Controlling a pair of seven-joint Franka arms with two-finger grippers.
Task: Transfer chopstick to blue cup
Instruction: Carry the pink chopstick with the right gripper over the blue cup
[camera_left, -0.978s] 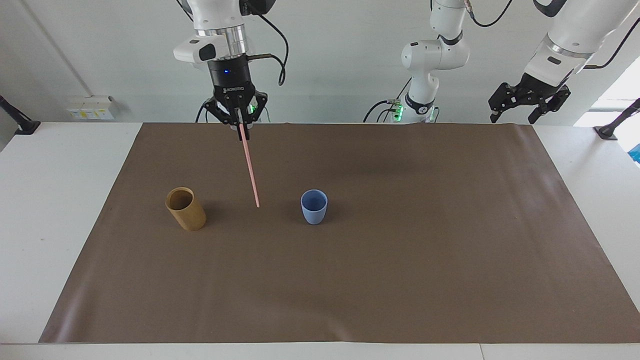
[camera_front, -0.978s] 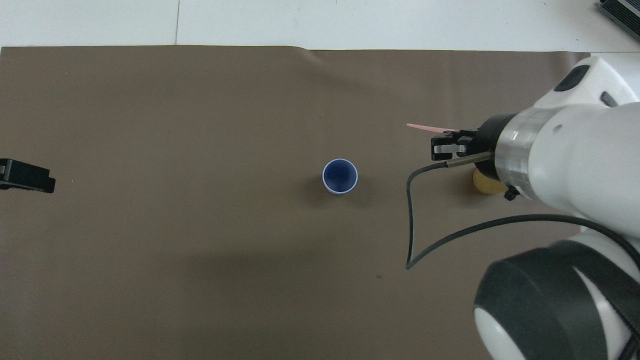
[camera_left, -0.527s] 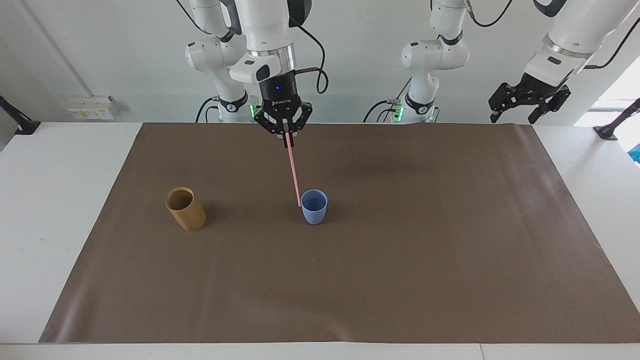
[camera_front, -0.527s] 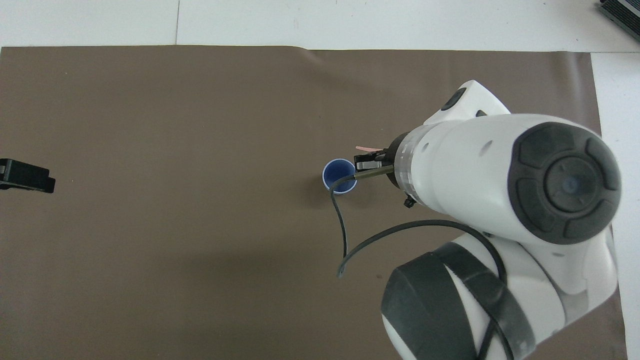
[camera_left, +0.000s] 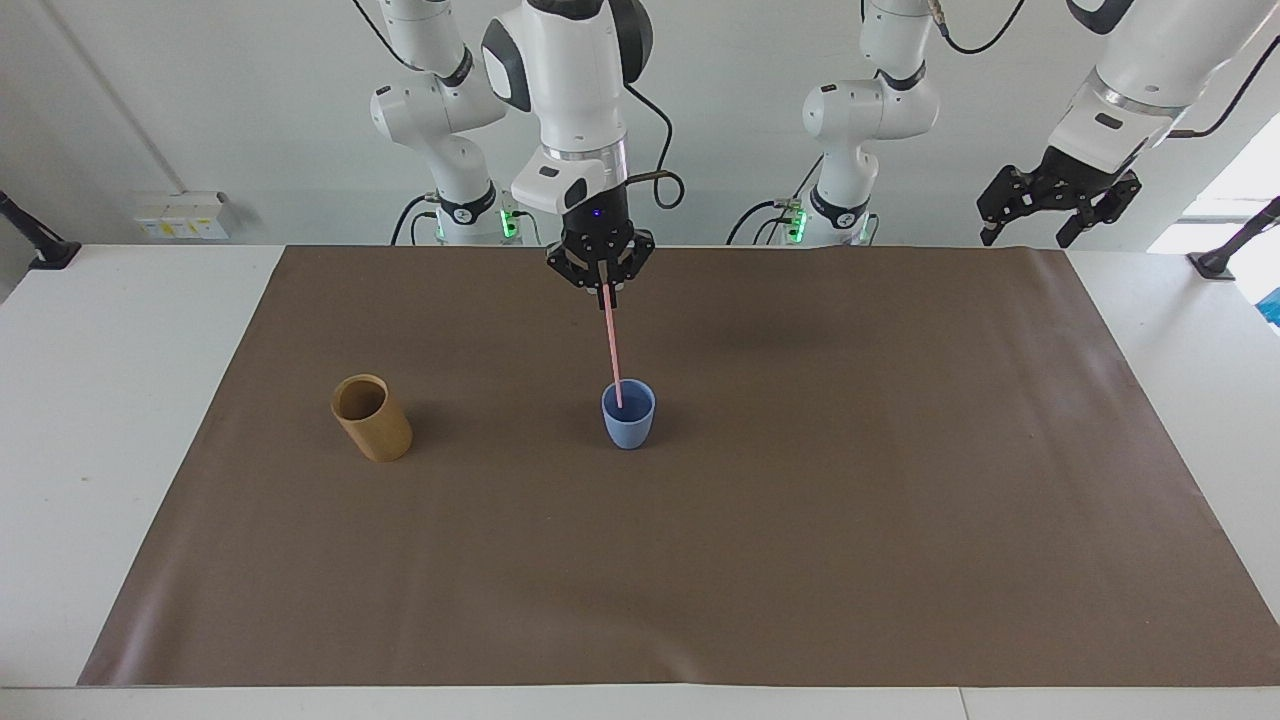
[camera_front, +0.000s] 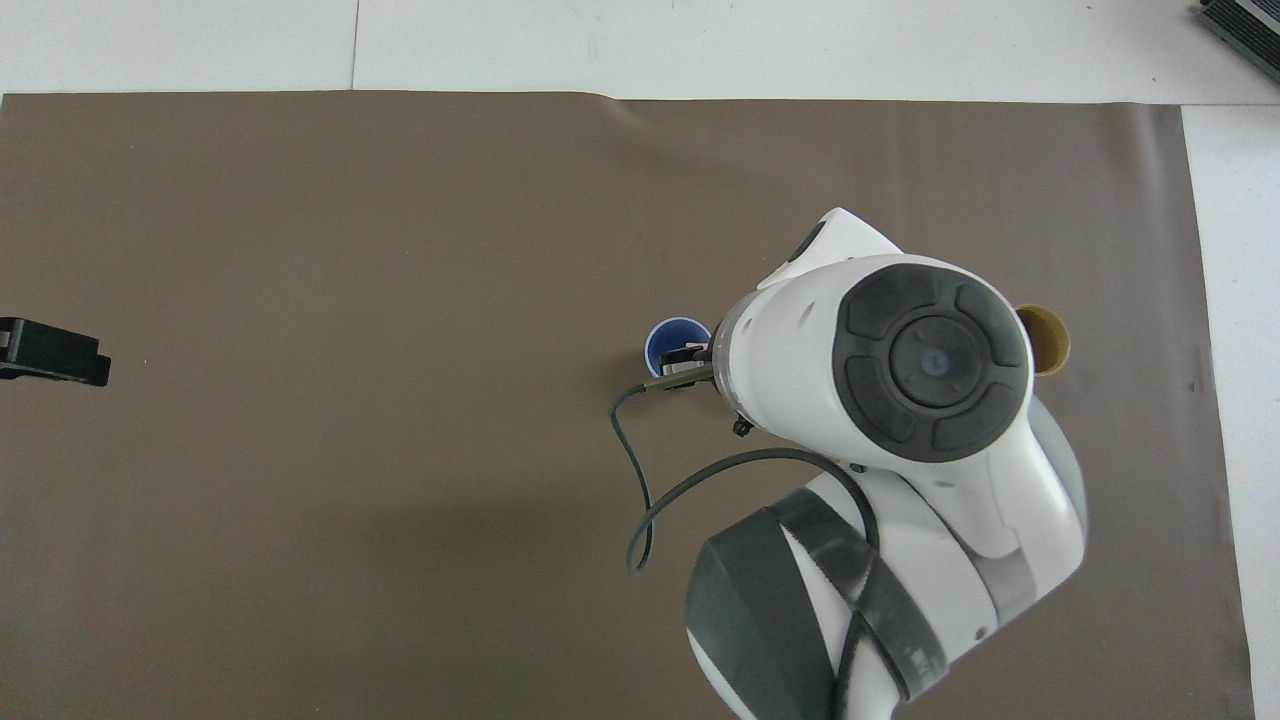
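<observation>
Chopstick (camera_left: 611, 345) is held upright by the right claw (camera_left: 603, 283) over the cup (camera_left: 628, 415), tip inside its mouth, while the left claw (camera_left: 1055, 200) waits spread wide.

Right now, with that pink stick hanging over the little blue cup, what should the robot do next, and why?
Probably lower a little, then let go. The right gripper is shut on the chopstick, whose lower tip sits at the blue cup mouth, seemingly just inside. The left gripper waits open, off at its own end.
</observation>
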